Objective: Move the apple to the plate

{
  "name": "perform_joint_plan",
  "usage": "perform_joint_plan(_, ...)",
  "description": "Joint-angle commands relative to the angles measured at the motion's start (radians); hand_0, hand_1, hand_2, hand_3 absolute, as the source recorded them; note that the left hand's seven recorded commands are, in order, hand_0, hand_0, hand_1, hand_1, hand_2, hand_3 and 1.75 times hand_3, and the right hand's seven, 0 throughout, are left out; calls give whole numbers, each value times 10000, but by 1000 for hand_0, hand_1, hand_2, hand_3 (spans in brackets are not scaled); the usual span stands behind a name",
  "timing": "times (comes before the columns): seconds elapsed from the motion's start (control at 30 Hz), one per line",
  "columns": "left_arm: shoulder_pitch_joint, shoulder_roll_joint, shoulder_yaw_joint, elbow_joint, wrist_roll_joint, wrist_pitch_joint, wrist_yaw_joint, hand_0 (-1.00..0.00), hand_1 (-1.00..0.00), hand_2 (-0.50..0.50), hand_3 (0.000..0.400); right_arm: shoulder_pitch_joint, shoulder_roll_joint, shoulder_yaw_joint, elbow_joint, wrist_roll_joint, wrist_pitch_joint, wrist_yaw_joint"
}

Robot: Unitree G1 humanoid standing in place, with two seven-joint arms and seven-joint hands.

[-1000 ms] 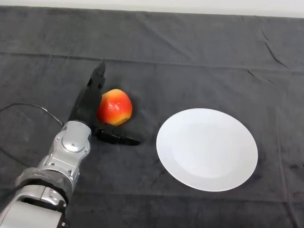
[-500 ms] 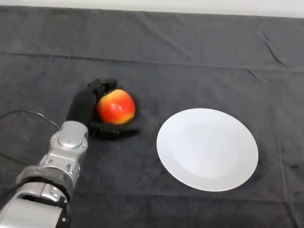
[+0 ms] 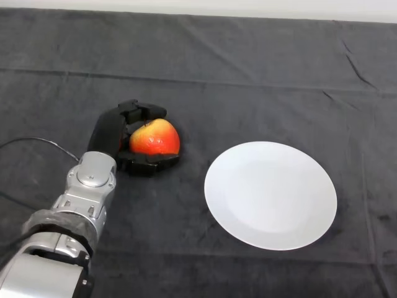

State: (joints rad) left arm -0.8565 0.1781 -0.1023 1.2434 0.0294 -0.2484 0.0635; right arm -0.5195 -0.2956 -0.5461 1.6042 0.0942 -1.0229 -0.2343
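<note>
your robot hand has its fingers curled around the apple on the bench, left of the white plate.

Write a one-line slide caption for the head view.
Left hand curled around the red-yellow apple on the dark cloth, the white plate bare to its right.

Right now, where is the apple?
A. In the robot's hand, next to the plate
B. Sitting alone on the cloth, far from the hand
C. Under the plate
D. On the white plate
A: the hand has its fingers and thumb curled round the apple, left of the plate, which holds nothing.
</note>
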Motion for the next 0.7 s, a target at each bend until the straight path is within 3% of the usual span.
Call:
perform_joint_plan(0.03, -864, -39, -136, 47, 157, 74, 125, -1000, -1000, 0, 400, 1063, 756, -108, 928, 24, 888, -24)
perform_joint_plan(0.4, -1002, -685, -886, -380, 518, -689, 650, -1000, -1000, 0, 400, 1062, 756, -114, 931, 18, 886, -24)
perform_joint_plan(0.7, -529, -1004, -2237, -1353, 337, -1239, 657, -1000, -1000, 0, 400, 1063, 756, -116, 927, 14, 889, -25)
